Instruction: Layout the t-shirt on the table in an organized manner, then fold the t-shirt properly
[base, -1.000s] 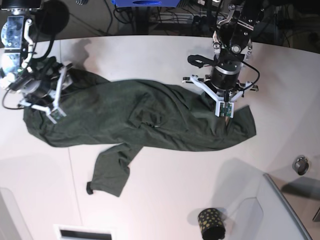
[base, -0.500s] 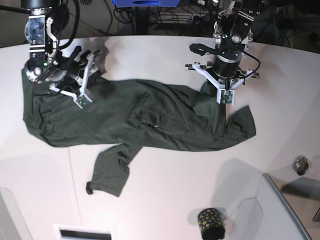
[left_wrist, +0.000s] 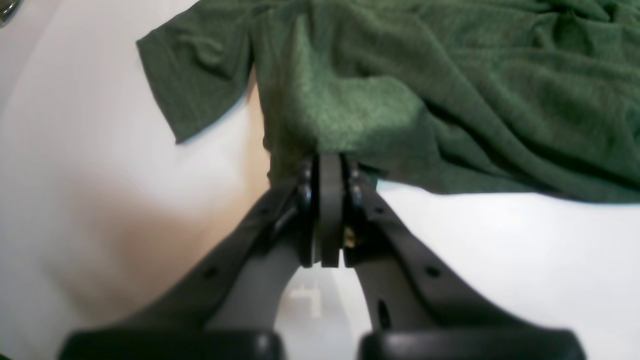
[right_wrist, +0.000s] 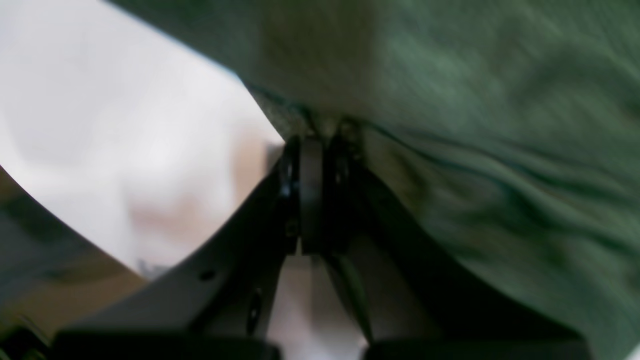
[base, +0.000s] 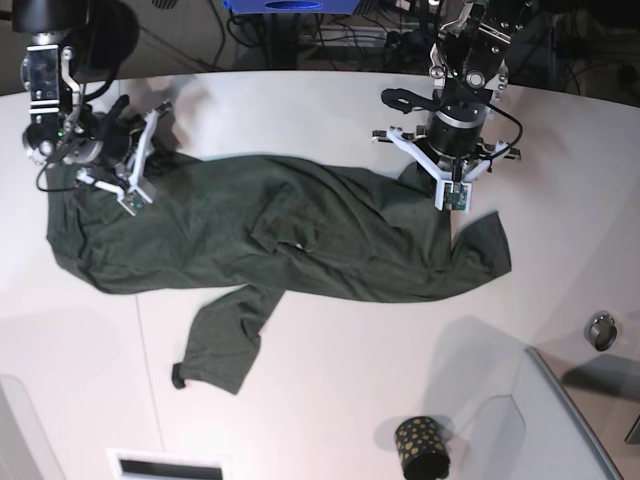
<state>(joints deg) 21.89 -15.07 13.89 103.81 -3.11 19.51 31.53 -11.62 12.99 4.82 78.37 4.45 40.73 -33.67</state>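
The dark green t-shirt lies crumpled and stretched across the white table, with one sleeve trailing toward the front. In the base view my left gripper is at the shirt's far right part. Its wrist view shows the gripper shut on the t-shirt at its edge, beside a flat sleeve. My right gripper is at the shirt's far left corner. In its blurred wrist view the right gripper has its jaws together on the hem of the t-shirt.
A black gold-dotted cup stands near the front. A grey raised panel fills the front right corner, with a small metal ring beside it. A white slotted plate sits at the front left edge.
My right arm moved from the shirt's left end to its far left corner, and its jaws went from open to shut there. The left arm shifted slightly away, still holding the cloth.
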